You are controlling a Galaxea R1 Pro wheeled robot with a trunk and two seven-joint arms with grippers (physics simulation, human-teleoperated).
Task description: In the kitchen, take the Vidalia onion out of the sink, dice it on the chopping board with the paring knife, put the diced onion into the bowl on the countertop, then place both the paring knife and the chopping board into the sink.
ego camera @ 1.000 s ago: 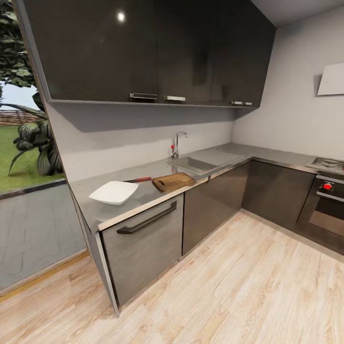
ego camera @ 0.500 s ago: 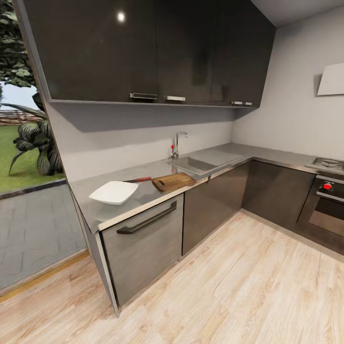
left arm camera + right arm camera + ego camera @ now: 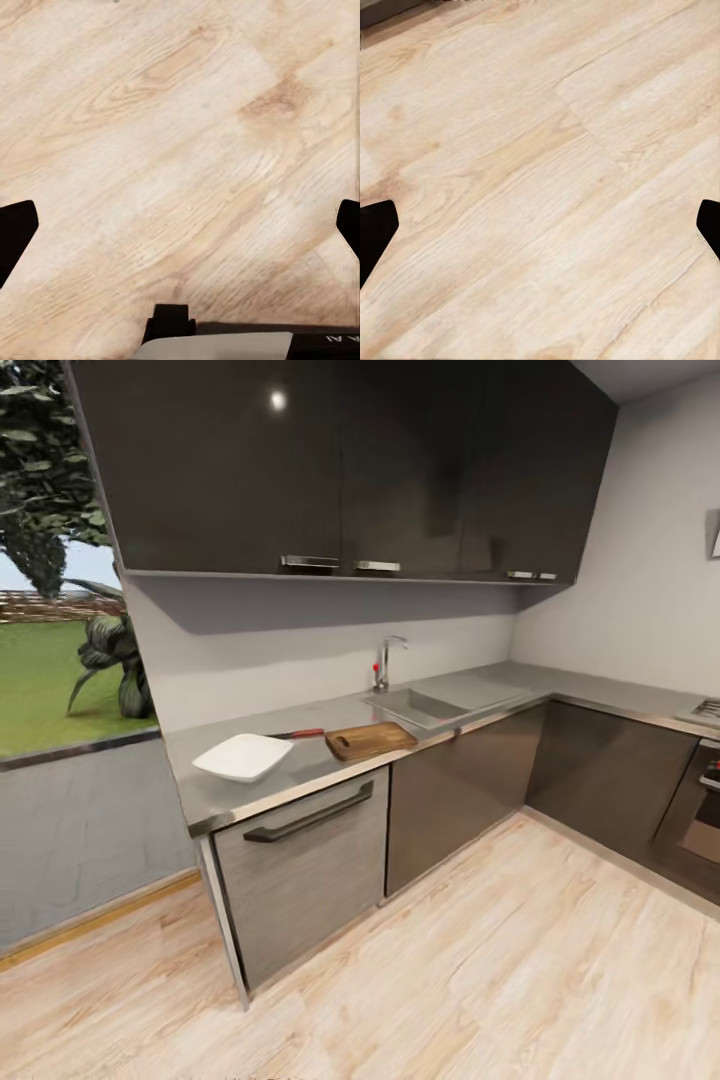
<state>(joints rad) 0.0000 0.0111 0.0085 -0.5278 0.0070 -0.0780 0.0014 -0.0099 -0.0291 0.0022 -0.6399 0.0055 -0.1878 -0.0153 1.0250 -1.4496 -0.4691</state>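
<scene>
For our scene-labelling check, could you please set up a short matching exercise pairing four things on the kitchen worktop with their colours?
Things:
1. bowl
2. chopping board
3. paring knife handle
4. sink

Colours:
A. grey steel
B. red
C. white
D. brown wood

Pairs: 1-C, 2-D, 3-B, 4-A

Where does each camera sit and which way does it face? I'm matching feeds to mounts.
Head view: on the head, facing the countertop with bowl, chopping board and sink; no arm visible.
Left wrist view: on the left arm, facing the wooden floor between open left pincer fingers.
Right wrist view: likewise, right pincer open.
Shared: both wrist views see floor.
</scene>
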